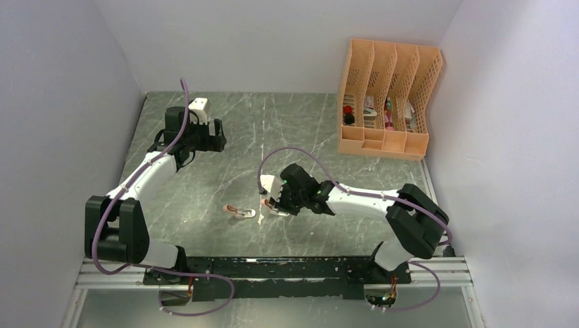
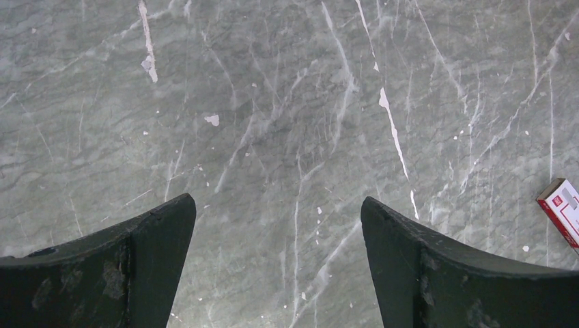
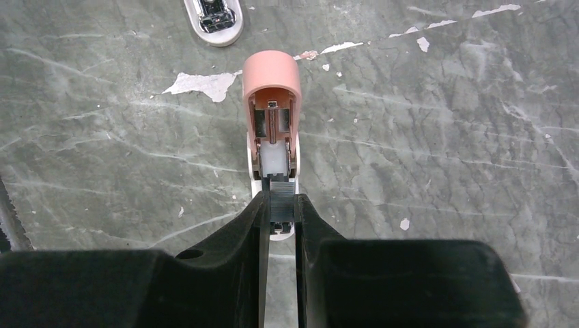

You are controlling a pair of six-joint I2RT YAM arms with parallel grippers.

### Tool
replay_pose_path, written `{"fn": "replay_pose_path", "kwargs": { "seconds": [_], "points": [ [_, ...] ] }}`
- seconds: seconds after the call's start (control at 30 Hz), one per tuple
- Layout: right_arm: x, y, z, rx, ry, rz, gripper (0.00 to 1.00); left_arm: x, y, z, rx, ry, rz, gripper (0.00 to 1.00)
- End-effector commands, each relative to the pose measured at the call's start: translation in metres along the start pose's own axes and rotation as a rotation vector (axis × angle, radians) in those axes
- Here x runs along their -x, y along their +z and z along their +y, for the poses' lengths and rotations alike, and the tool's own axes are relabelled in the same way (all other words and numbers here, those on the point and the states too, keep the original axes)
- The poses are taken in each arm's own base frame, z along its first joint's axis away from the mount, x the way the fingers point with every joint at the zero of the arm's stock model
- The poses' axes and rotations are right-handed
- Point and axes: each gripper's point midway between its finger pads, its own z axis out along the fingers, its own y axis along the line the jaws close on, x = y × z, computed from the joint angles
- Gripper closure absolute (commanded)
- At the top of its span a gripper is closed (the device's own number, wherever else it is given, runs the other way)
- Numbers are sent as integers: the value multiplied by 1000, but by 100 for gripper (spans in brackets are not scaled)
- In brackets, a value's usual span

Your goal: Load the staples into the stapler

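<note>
- While the right hand [image 3: 280, 205] pinches a staple strip [image 3: 280, 188] at the open pink stapler [image 3: 272, 75], loading seems to be mid-insertion.
- Next, I judge, the strip must slide straight along the magazine channel before release.
- Right arm reaches low over the table [image 3: 444, 137].
- Left hand [image 2: 275, 201] hovers spread wide and empty, the staple box [image 2: 561, 210] nearby.

You are looking at a grey-green, marble-patterned table [image 2: 273, 102], veined and flecked with white, and a red-and-white staple box [image 2: 561, 208]. Your stapler [image 3: 272, 78] is salmon pink over a white base, and the staple strip [image 3: 280, 188] is a dull silver-grey. Your left gripper [image 2: 278, 212] and right gripper [image 3: 280, 199] are black, and the lattice-walled organiser [image 1: 389, 96] is pale orange.
</note>
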Motion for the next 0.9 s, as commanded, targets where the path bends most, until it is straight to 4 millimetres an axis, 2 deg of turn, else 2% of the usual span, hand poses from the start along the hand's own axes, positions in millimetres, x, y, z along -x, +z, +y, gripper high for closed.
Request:
{"fn": "replay_pose_path", "kwargs": {
  "seconds": [0.0,0.33,0.87],
  "points": [
    [9,-4,1,-1,-18,-45,83,20,0,-2,-28,-2,-49,5],
    [-2,-1,5,22,-24,-3,83,21,-1,-3,-28,-1,-51,5],
    [-8,3,3,12,-29,18,83,20,0,-2,-29,-1,-47,5]
  ]
}}
